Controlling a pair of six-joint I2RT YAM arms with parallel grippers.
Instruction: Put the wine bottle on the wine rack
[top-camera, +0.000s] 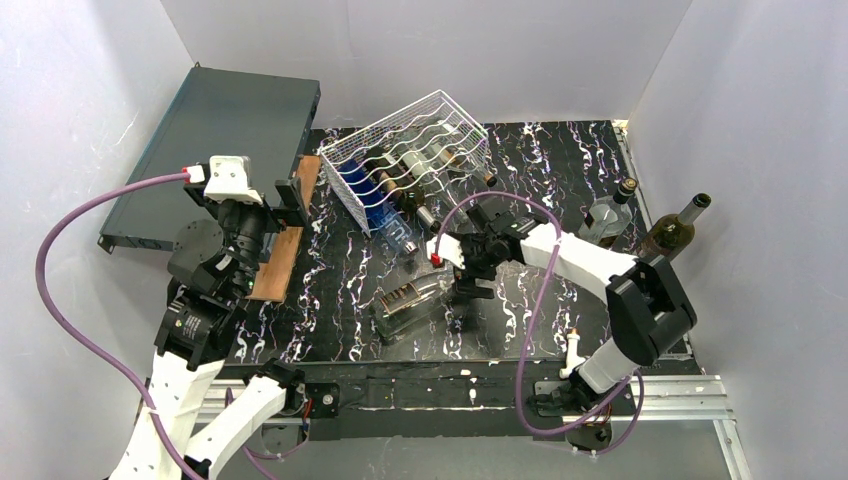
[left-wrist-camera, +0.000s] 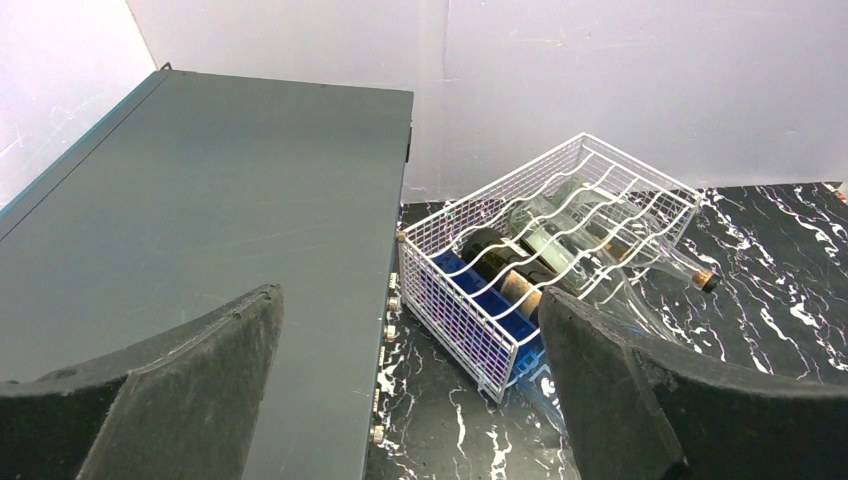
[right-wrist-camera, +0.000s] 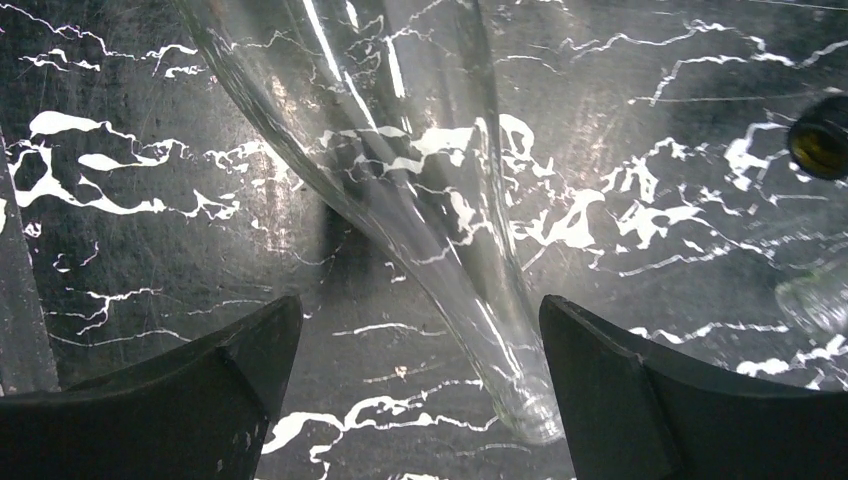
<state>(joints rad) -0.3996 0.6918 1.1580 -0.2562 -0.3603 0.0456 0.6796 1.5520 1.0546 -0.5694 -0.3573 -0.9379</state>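
My right gripper (right-wrist-camera: 418, 335) is low over the black table with white marble streaks (top-camera: 560, 165), and its two dark fingers (right-wrist-camera: 200, 400) are spread as wide as they go. Between them lies the thin neck of the clear glass wine bottle (top-camera: 405, 305). The neck runs down the middle of my right wrist view, and its round mouth sits close to the right-side finger. I cannot tell if that finger touches the glass. I am not squeezing the bottle. It lies on its side on the table, in front of the white wire wine rack with wavy tiers (top-camera: 415, 150) and a little apart from it, so it is not on the rack. The fat end points toward my bases and the neck points to the right and a little back. The rack sits at the back of the table, turned at a slant, with several bottles lying in it and something blue at the bottom. Just beside the rack, on its left, is the flat dark grey box (left-wrist-camera: 200, 220). My left gripper (left-wrist-camera: 410, 300) is held up near the edge of that box, wide apart with nothing in it. At the right edge of the table stand two more bottles, a clear one with a dark cap (top-camera: 608, 215) and a dark green one (top-camera: 675, 230).
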